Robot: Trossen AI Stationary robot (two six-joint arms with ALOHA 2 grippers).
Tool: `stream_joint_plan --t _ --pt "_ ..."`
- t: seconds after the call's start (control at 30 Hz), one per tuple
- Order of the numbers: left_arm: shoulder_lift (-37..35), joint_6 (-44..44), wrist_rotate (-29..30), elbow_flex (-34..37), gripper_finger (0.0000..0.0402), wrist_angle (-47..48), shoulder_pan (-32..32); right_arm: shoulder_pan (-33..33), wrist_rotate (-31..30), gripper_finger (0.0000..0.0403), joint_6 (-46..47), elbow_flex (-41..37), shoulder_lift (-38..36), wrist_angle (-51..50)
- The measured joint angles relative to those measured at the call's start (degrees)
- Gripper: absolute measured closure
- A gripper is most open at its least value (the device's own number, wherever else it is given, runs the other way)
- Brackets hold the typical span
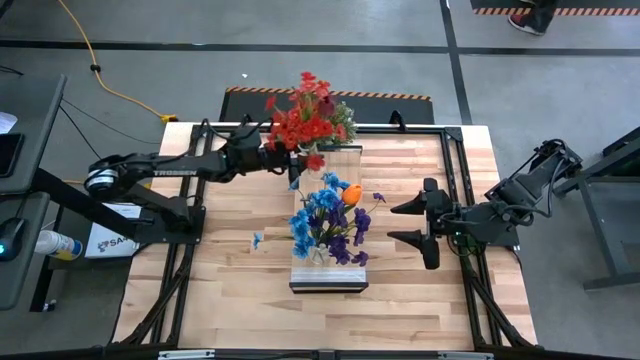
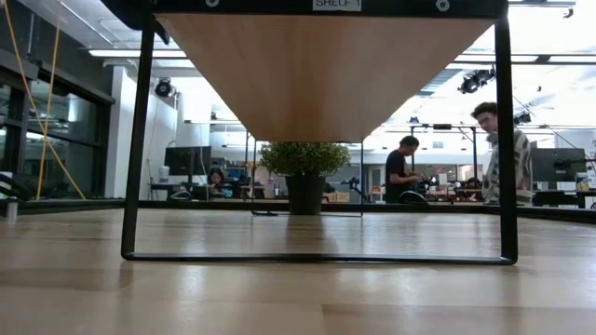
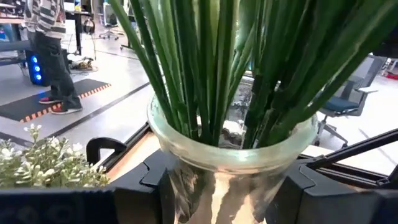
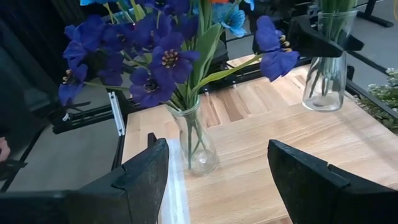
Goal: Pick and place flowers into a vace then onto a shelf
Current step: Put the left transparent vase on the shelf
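My left gripper [image 1: 295, 158] [image 3: 224, 186] reaches in from the table's left and is shut on a clear glass vase [image 3: 230, 155] [image 4: 323, 81]. That vase holds red flowers [image 1: 308, 115] on green stems and stands at the shelf's far end. The shelf [image 1: 330, 275] [image 2: 326, 65] [image 4: 280, 137] is a raised light plank on a black frame. Standing on it by its base is a second glass vase [image 4: 198, 146] with blue, purple and one orange bloom [image 1: 330, 220]. My right gripper [image 1: 405, 222] [image 4: 217, 186] is open, right of the shelf, level with that second vase and touching nothing. My left gripper holds the glass vase by its body just below the rim [image 3: 186, 163], pinched between the two fingers [image 3: 146, 183], which come level from the table's left. The vase is upright. Its base [image 4: 322, 107] is at the shelf top; whether it rests there I cannot tell.
A bushy green potted plant [image 2: 303, 172] [image 4: 385, 93] stands beyond the shelf's far end, near the held vase. The shelf's black frame legs [image 2: 135, 140] stand on the slatted tabletop [image 1: 230, 290]. People [image 2: 498, 158] are in the room behind.
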State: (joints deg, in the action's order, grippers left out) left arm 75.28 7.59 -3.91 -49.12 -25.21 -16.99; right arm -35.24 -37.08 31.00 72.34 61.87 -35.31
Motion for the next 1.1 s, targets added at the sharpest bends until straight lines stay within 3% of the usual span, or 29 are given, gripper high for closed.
stream_joint_plan --t 0.5,1.1 --pt "4.3 -0.3 -2.0 0.0 0.0201 -3.4 0.0 0.0 -0.7 0.0141 0.0 0.0 0.0 1.8" --pt "4.3 -1.3 -2.0 0.0 0.0201 -0.3 0.0 0.0 -0.7 0.0141 0.0 0.0 0.0 2.2"
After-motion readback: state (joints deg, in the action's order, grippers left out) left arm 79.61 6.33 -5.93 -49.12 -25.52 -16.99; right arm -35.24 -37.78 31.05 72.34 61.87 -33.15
